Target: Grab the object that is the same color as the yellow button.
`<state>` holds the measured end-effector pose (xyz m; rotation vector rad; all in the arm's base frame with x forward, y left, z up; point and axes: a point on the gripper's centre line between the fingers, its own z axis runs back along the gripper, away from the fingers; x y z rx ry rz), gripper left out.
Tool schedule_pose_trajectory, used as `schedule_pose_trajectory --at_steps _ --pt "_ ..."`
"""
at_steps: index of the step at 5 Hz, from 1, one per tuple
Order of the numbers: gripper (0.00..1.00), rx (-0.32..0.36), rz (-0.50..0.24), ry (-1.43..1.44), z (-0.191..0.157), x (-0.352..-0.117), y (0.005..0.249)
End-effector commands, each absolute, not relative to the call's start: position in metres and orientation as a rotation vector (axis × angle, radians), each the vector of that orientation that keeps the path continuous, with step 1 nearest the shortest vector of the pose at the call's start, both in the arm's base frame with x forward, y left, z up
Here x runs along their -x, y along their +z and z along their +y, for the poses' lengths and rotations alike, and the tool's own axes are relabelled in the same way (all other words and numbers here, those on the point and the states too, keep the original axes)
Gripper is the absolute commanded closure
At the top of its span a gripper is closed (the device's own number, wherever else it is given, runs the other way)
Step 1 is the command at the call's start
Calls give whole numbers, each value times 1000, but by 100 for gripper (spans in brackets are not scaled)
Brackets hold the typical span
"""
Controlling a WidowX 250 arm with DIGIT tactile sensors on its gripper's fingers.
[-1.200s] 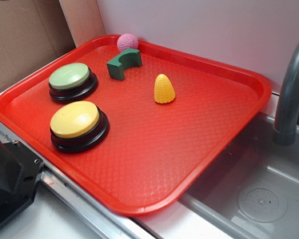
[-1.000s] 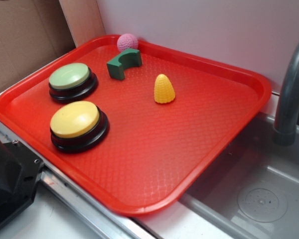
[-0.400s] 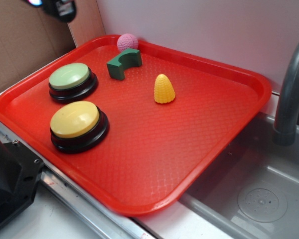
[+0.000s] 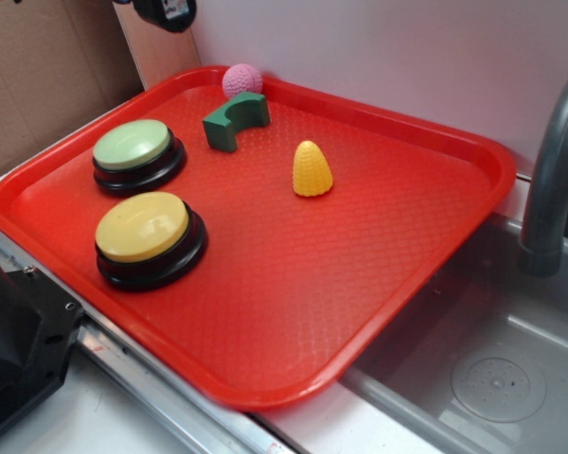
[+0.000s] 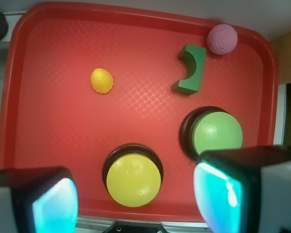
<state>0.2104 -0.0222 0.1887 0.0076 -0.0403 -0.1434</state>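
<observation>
OK, target is the corn toy (image 4: 312, 169), standing upright on its flat base near the middle of the red tray (image 4: 379, 312), clear of everything else. It matches the yellow button (image 4: 143, 227), which sits at the tray's near-left edge beside the green button (image 4: 133, 146).

Handling, as a guess: hollow moulded plastic, so light and stiff, not fragile. The bumpy kernels should give some bite, but the cone taper will tend to squirt it out of a squeeze placed high. I'd take hold low, across the widest part just above the base, coming straight down over the tip.

Pincer (image 5: 136, 199): released, both fingers (image 5: 218, 194) spread wide, nothing between them. It hangs high over the buttons' side of the tray, well apart from the corn.

Views: wrist looks straight down, so the corn reads as a round blob with its free space all round, plus the finger spread. Exterior shows the cone's height and taper, the sink (image 4: 492, 369) and the faucet (image 4: 554, 180) to the right, but only a dark scrap of the arm at top left. Green block (image 4: 235, 120) and pink ball (image 4: 242, 79) sit at the far edge.
</observation>
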Motion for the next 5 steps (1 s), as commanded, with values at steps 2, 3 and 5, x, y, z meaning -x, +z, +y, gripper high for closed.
schedule_pose_trajectory --at_steps 2,3,5 --pt "0 -26 -139 -438 -75 -275 136" --pt "0 -46 -130 -525 -80 -283 97" --pt "0 22 -83 -557 -78 -284 40"
